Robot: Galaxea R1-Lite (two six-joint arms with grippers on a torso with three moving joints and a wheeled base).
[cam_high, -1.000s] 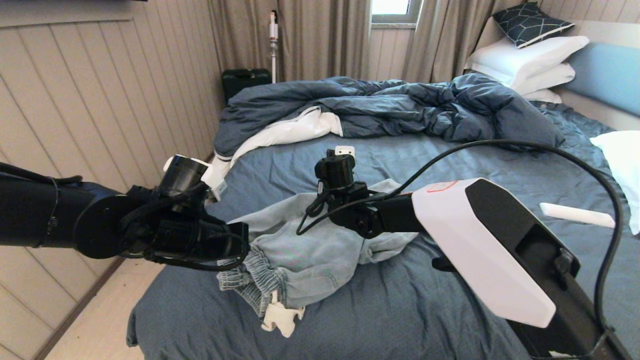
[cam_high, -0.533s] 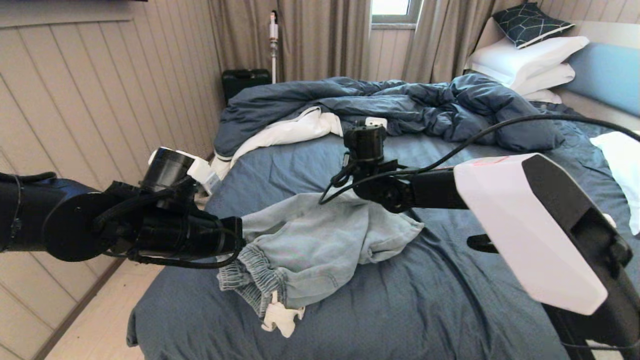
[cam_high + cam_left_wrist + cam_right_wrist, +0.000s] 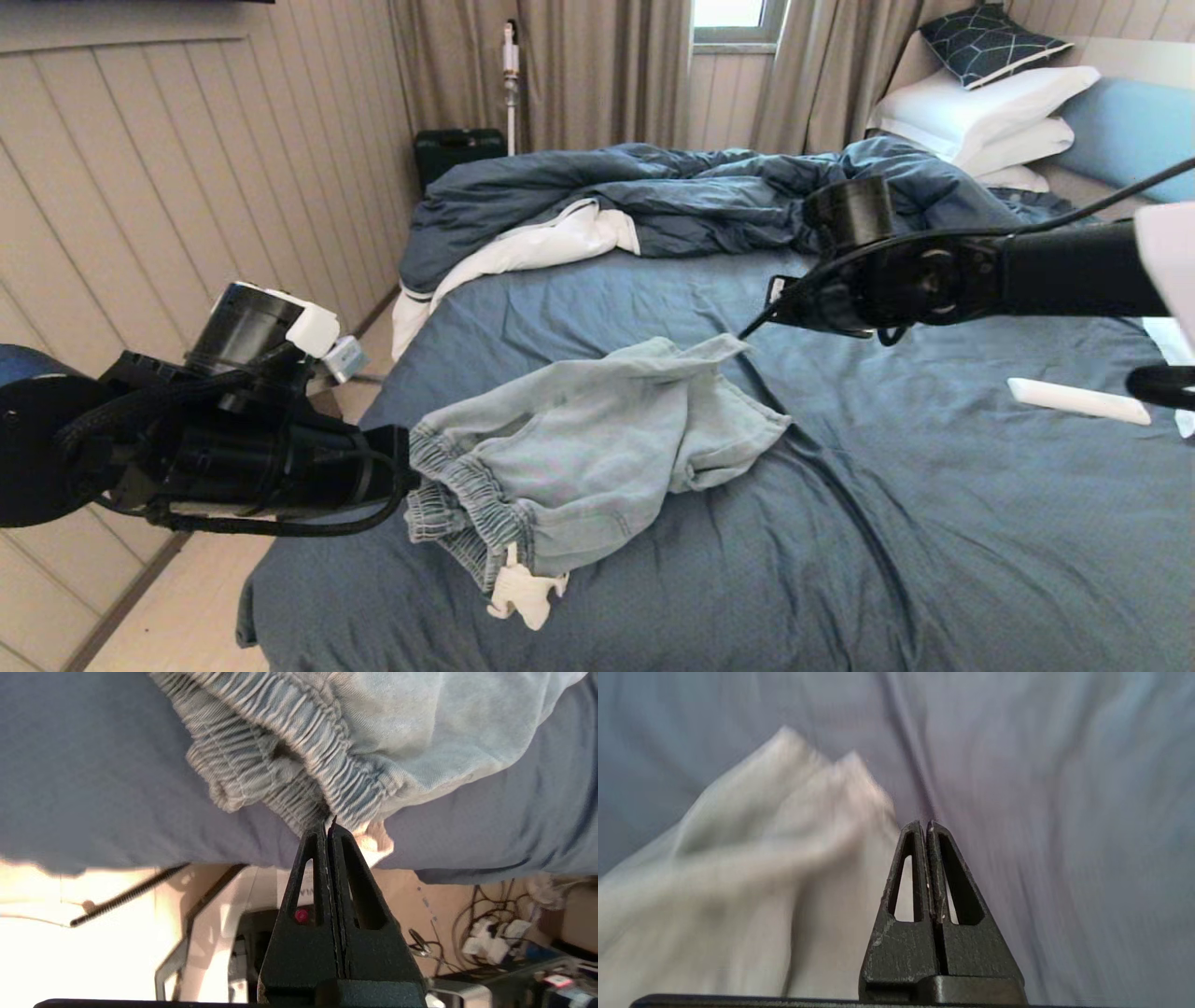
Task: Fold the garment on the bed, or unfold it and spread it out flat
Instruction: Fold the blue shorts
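Head view: the shorts (image 3: 579, 448) lie crumpled on the near half of the bed (image 3: 840, 523), gathered waistband (image 3: 457, 509) toward the bed's near left corner, a white pocket lining (image 3: 525, 593) hanging out below it. One leg corner (image 3: 719, 347) points up toward the right gripper (image 3: 773, 301).

Left wrist view: the left gripper (image 3: 328, 826) has its fingers pressed together, tips at the edge of the elastic waistband (image 3: 299, 784); whether any cloth is pinched between them cannot be told. In the head view this gripper (image 3: 403, 471) sits at the waistband's left end, near the bed's edge.

Right wrist view: the right gripper (image 3: 925, 826) is closed on nothing, above the sheet (image 3: 1064, 812) and just beside the shorts (image 3: 761, 868), apart from them.

Behind the shorts a rumpled duvet (image 3: 709, 201) crosses the bed; pillows (image 3: 990, 117) and a patterned cushion (image 3: 990, 42) are stacked at the headboard (image 3: 1134, 135). A white bar-shaped object (image 3: 1078, 401) lies on the sheet at right.
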